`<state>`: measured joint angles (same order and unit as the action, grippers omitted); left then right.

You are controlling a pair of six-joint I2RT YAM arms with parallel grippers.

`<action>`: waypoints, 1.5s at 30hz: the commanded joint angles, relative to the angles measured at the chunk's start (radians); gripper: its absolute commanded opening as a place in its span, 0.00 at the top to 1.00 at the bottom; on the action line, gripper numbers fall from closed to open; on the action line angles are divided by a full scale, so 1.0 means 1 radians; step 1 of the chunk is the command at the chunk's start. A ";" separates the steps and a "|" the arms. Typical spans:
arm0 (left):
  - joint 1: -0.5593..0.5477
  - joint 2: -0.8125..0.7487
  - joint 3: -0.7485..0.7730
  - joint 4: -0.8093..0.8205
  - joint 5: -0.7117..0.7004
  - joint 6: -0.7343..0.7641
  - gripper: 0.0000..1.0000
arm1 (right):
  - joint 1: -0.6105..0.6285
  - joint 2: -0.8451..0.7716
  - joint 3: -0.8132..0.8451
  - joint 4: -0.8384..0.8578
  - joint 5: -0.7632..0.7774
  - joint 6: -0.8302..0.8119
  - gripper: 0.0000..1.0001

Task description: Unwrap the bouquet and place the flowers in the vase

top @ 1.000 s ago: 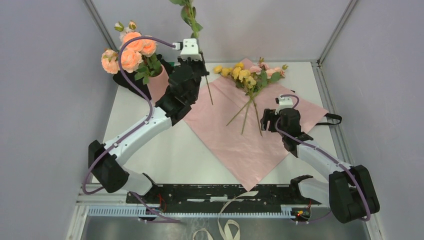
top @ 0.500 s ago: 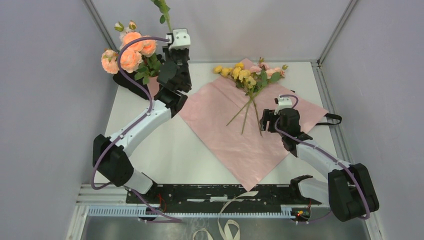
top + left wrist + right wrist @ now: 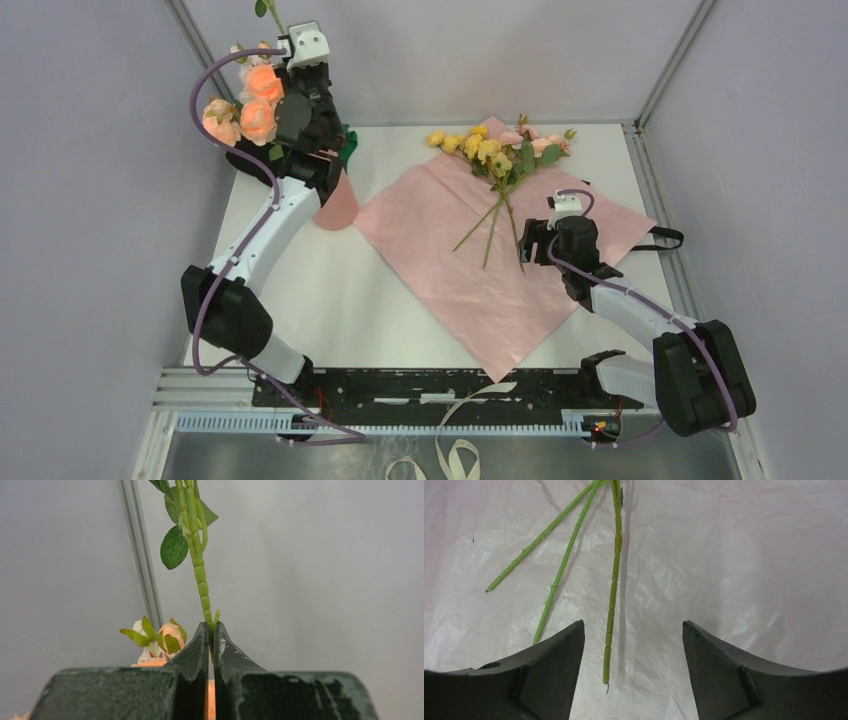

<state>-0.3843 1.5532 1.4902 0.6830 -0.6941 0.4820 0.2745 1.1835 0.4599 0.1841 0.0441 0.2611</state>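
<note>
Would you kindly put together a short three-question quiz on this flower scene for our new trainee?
1. True or false: the left gripper is shut on a green stem.
2. Where do the loose flowers lie? A: on the pink paper. B: directly on the table. C: in a basket.
3. Fill in: the right gripper stands ___ (open or shut) above the stem ends.

Key: 1 true; 2 A; 3 open.
</note>
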 commanded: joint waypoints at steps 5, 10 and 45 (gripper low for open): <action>0.078 0.035 0.004 0.015 0.037 0.018 0.98 | -0.002 0.019 0.016 0.044 -0.006 -0.007 0.22; 0.111 0.057 -0.008 0.017 0.045 0.017 0.98 | -0.002 0.022 0.017 0.038 -0.001 -0.012 0.22; -0.071 -0.106 -0.518 0.035 -0.210 -0.282 0.98 | -0.002 0.039 0.018 0.046 -0.026 -0.008 0.22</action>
<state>-0.4522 1.4727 0.9913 0.6849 -0.8452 0.2798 0.2745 1.2205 0.4599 0.1875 0.0261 0.2569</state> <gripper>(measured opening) 0.047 0.774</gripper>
